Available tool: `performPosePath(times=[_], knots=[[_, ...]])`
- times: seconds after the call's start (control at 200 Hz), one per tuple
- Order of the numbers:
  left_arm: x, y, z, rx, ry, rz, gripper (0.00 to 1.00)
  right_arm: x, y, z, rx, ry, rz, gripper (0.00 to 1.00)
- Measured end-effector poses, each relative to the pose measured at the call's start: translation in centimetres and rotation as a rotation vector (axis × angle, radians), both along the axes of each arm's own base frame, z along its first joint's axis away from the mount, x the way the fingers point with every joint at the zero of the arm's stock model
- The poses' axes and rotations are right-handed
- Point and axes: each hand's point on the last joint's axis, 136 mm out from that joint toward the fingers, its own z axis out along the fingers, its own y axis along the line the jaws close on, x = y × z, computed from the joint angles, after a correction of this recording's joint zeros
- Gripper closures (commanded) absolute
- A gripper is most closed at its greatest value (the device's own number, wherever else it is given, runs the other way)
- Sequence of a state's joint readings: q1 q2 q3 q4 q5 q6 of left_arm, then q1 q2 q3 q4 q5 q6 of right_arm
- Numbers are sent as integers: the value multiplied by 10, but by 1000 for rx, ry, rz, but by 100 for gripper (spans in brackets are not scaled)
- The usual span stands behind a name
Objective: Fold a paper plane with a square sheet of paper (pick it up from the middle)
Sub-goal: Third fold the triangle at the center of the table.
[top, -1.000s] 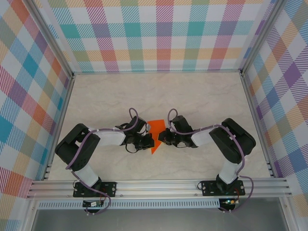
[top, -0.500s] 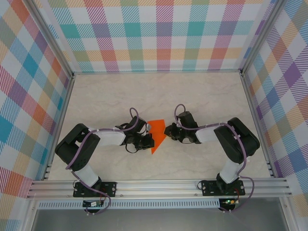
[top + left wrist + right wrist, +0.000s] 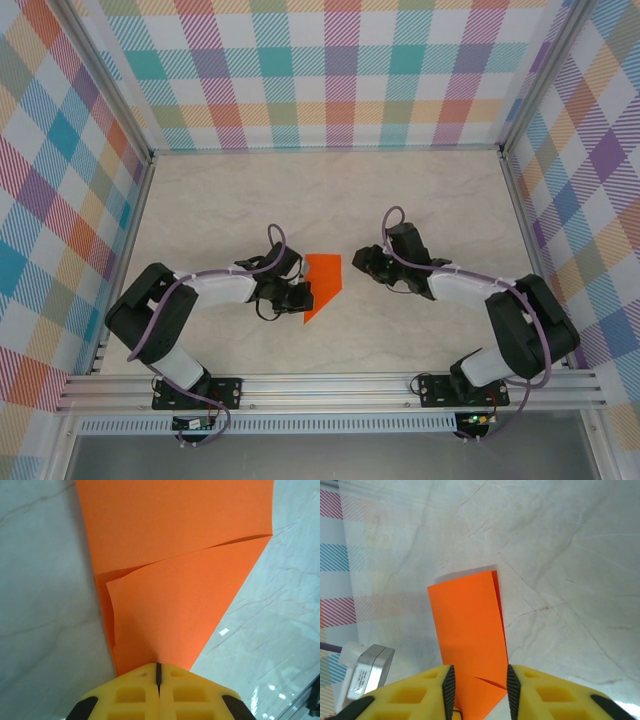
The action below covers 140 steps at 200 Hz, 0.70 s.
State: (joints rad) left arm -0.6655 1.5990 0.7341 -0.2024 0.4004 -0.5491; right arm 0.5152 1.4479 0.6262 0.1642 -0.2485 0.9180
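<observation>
Top view: the paper plane (image 3: 323,283) lies mid-table (image 3: 220,200), its tip toward the near edge. The left fingers (image 3: 299,297) meet its left edge, and the right fingers (image 3: 362,263) sit apart on its right.

Left wrist: the left fingers (image 3: 131,694) are pressed together, pinching the plane's (image 3: 175,580) narrow end.

Right wrist: the right fingers (image 3: 449,682) are partly spread and empty, with the plane (image 3: 467,622) on the table ahead.

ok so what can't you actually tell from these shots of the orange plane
- Left wrist view: the paper plane runs off the top edge, so its far end is cut off. The shut fingers of the left gripper hide how much paper they pinch.
- Right wrist view: the plane's near end is cut off at the bottom edge, between the fingers of the right gripper.
- Top view: the folds are too small to read, and the left gripper covers the pinch.
</observation>
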Motion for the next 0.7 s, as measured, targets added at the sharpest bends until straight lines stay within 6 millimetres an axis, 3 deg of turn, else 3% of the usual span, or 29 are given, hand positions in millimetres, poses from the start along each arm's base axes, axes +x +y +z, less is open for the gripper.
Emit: performPosePath(times=[0.285, 0.535, 0.7], knots=[[4, 7, 16, 54, -12, 6, 87, -33, -3, -18, -13, 95, 52, 36], [29, -1, 40, 46, -91, 43, 86, -44, 5, -25, -18, 141, 96, 33], [43, 2, 37, 70, -91, 96, 87, -41, 15, -26, -13, 165, 129, 33]])
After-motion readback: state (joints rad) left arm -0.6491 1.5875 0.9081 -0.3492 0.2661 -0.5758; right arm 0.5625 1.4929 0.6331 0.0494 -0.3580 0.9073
